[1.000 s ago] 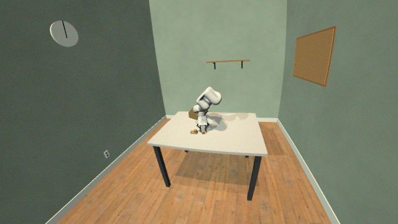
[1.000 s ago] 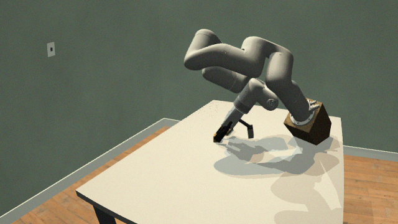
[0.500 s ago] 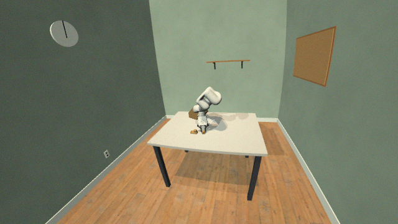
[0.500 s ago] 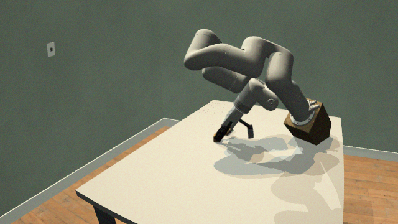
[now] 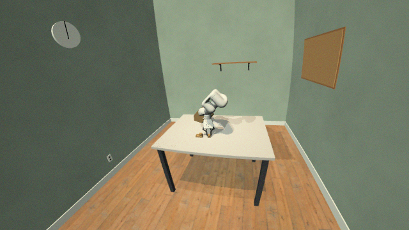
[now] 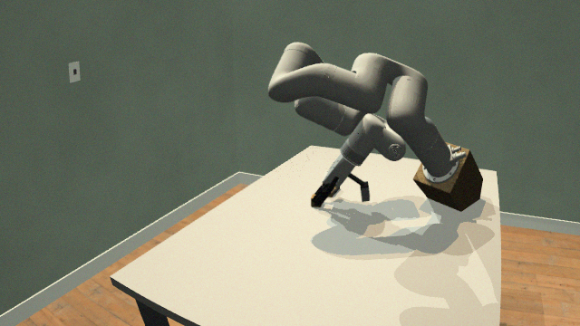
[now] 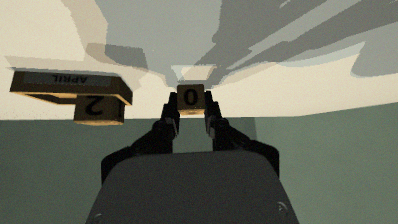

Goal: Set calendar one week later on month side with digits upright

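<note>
I think this job is about half done. The calendar tray (image 5: pixel 199 136) (image 7: pixel 115 83) is on the table (image 5: pixel 236 140) (image 6: pixel 254 254) (image 7: pixel 325 92), just left of my gripper (image 5: pixel 209 135) (image 6: pixel 319 201) (image 7: pixel 191 101). Its APRIL sign (image 7: pixel 68 79) faces back to the far side, where my arm (image 5: pixel 215 98) (image 6: pixel 344 86) starts. One block, the cube with the 2 (image 7: pixel 95 106), is in the tray at its right end, and there is a gap to the left of it. The other block, the cube with the 0 (image 5: pixel 209 136) (image 6: pixel 314 198) (image 7: pixel 191 99), is out of the tray. My two fingers are pinching it from its left and right sides. It is down low by the table, but I can't tell if it touches. I can't see what the old date was, so I don't know if 2 and 0 are the right faces for the new one. I also can't be sure that the 2 is the right way up, or that it sits flat. What is left, I think, is to get the right number to face the APRIL side, put my block in the gap, and stand both flat, side by side. A bump could push the tray or tip the 2. Then I must let go, move my arm well away, and see that it all lies still.
</note>
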Controlling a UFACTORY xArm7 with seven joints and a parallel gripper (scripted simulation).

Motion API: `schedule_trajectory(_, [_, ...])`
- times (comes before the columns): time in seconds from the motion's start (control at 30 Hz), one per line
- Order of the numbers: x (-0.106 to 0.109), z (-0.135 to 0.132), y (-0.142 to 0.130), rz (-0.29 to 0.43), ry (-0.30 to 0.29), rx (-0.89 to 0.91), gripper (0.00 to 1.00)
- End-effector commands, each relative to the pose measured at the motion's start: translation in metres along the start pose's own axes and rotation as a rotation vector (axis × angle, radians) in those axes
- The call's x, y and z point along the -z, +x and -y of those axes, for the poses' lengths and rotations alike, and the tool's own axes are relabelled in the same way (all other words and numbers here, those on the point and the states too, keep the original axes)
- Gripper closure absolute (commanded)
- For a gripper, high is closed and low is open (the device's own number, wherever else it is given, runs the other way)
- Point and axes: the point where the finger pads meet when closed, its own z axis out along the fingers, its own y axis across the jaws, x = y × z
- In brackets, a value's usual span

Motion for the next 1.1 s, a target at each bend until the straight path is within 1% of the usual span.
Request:
schedule_trajectory(0.0, [0.0, 0.001, 0.0, 0.001, 0.002, 0.0, 0.73])
schedule_trajectory(0.2, [0.001, 0.001, -0.001, 0.001, 0.002, 0.0, 0.73])
schedule_trajectory(0.33, [0.005, 0.001, -0.003, 0.001, 0.002, 0.0, 0.73])
schedule_trajectory(0.53, [0.021, 0.001, -0.015, 0.001, 0.002, 0.0, 0.73])
schedule_trajectory(0.6, [0.021, 0.001, -0.015, 0.001, 0.002, 0.0, 0.73])
schedule_trajectory(0.9, [0.05, 0.0, -0.035, 0.001, 0.002, 0.0, 0.73])
schedule_trajectory(1.07, [0.057, 0.0, -0.04, 0.001, 0.002, 0.0, 0.73])
